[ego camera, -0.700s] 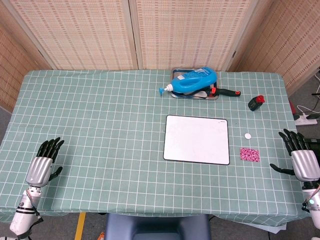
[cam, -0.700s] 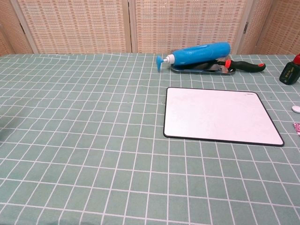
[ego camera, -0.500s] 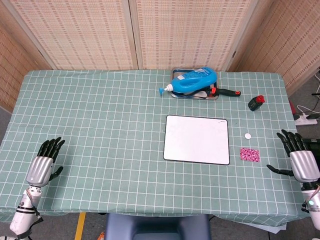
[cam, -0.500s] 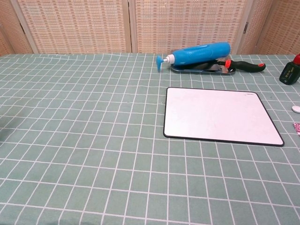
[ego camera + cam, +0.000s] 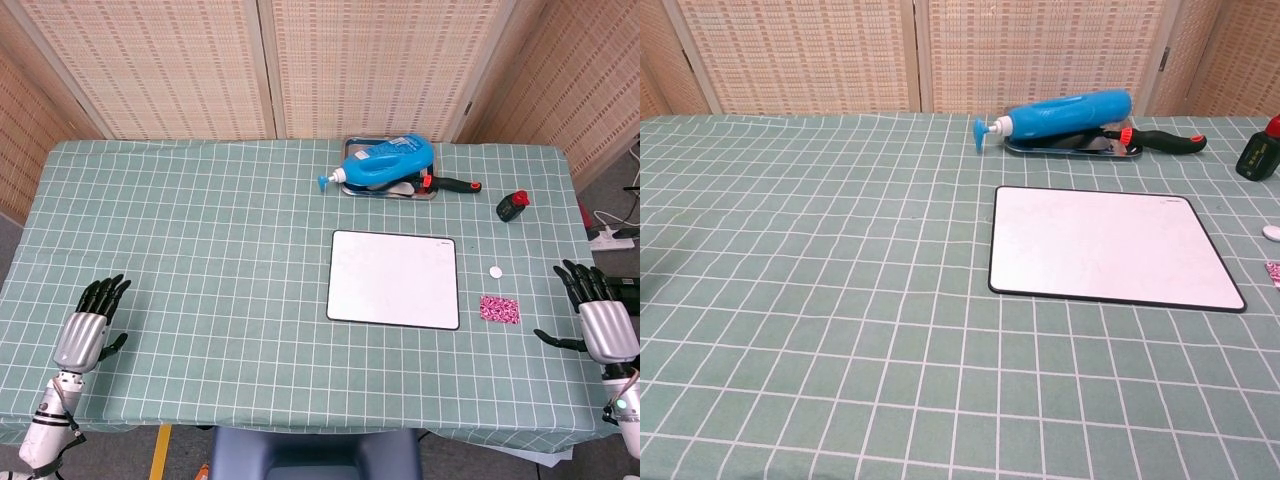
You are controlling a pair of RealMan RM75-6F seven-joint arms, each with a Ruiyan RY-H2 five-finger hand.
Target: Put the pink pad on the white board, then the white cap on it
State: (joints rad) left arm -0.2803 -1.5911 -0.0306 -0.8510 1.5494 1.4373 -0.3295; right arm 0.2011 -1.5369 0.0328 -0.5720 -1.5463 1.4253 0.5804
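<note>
The pink pad [image 5: 499, 309] lies on the table just left of the empty, spread-fingered right hand [image 5: 606, 325] (the left hand [image 5: 85, 332] is far off), beside the white board [image 5: 393, 279].

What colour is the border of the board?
Black, around the white board; the chest view shows it best.

In the chest view, the small patterned pink pad [image 5: 1274, 271], right of the black-edged white board [image 5: 1110, 246], is cut by the right edge to a sliver. The round white cap [image 5: 1274, 232] beyond it sits right at that edge. The dark green bottle with a red top [image 5: 1262, 152] is cropped there too. Neither hand shows in this view. The flat metal tray [image 5: 352, 148] lies mostly hidden under the blue bottle [image 5: 385, 165].
</note>
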